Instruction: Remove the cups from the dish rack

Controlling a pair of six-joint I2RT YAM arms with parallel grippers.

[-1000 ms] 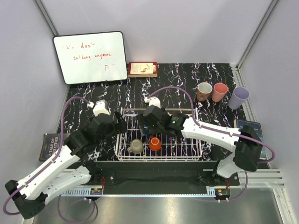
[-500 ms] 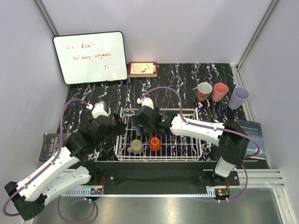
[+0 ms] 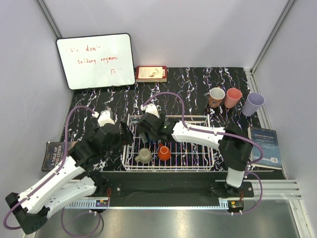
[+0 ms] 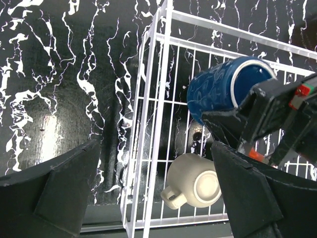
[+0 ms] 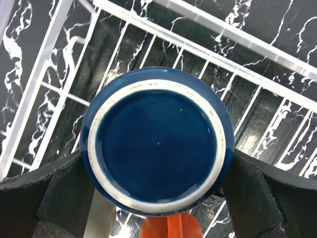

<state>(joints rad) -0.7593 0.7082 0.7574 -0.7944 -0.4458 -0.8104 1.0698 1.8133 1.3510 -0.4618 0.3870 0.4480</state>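
Top external view: the left gripper (image 3: 128, 135) hangs with jaws wide at the dish rack's (image 3: 198, 168) left rim. Beside it, the right gripper's (image 3: 142, 130) wide jaws straddle the dark blue mug (image 5: 157, 141) inside the rack, perhaps touching it. The beige mug (image 3: 144, 155) and orange cup (image 3: 164, 152) sit nearby in the rack. Far right, the brown mug (image 3: 216, 96), salmon-pink cup (image 3: 233, 97) and lavender tumbler (image 3: 253, 103) stand on the desk (image 3: 188, 82).

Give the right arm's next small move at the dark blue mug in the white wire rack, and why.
Probably close the right gripper on the dark blue mug: its open fingers stand either side of the mug's base, inside the white wire dish rack, with nothing gripped yet. Closing should secure it for lifting.
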